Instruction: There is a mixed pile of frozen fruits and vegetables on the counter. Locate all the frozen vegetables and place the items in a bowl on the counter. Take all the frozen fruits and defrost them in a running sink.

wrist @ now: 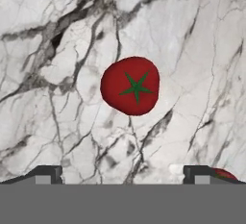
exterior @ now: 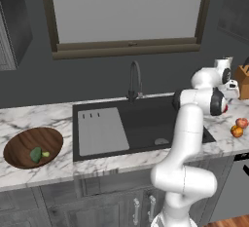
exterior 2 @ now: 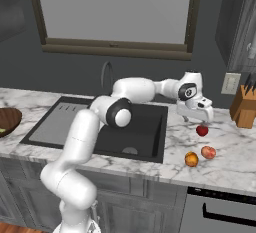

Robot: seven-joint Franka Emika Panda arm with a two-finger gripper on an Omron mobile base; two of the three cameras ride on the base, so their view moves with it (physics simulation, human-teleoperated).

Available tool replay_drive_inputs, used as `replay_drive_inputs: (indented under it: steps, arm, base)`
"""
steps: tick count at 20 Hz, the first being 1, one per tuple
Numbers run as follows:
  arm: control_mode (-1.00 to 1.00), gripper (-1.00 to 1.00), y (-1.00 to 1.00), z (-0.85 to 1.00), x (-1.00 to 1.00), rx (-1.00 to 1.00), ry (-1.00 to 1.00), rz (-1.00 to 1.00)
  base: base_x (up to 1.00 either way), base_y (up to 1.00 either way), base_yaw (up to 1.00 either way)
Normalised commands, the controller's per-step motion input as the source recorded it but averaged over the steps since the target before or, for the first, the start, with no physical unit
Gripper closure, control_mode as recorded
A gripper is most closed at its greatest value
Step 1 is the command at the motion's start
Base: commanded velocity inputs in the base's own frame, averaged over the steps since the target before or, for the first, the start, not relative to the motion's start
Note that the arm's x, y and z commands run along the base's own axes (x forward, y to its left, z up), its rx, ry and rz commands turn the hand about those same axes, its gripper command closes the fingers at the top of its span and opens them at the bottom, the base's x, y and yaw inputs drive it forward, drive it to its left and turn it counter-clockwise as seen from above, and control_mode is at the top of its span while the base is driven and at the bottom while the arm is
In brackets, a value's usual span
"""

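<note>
Here, on the white grey-veined marble counter (exterior 2: 225, 149) right of the black rectangular sink (exterior 2: 145, 127), the small bright red round tomato (wrist: 130, 85) is seen lying beneath the wide-open, empty two-finger gripper (exterior 2: 196, 120).

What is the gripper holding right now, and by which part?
Nothing is held. The gripper hangs open above the red tomato, which lies on the counter untouched below the fingertips.
</note>
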Motion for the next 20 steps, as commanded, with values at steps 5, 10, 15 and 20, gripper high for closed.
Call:
replay_drive_inputs:
  steps: [5, 10, 15, 20]
  arm:
    - [-1.00, -1.00, -0.23, -0.20, 0.13, -0.03, -0.05, 0.01]
    - [-1.00, -1.00, -0.16, -0.01, 0.34, 0.01, 0.00, 0.03]
    - [-1.00, -1.00, -0.19, -0.03, 0.23, 0.00, 0.00, 0.03]
    - [-1.00, -1.00, -0.25, -0.19, 0.09, 0.00, 0.03, 0.00]
  base:
    - [0.00, 0.00, 0.00]
    - [0.00, 0.00, 0.00]
    - [0.00, 0.00, 0.00]
    - [0.00, 0.00, 0.00]
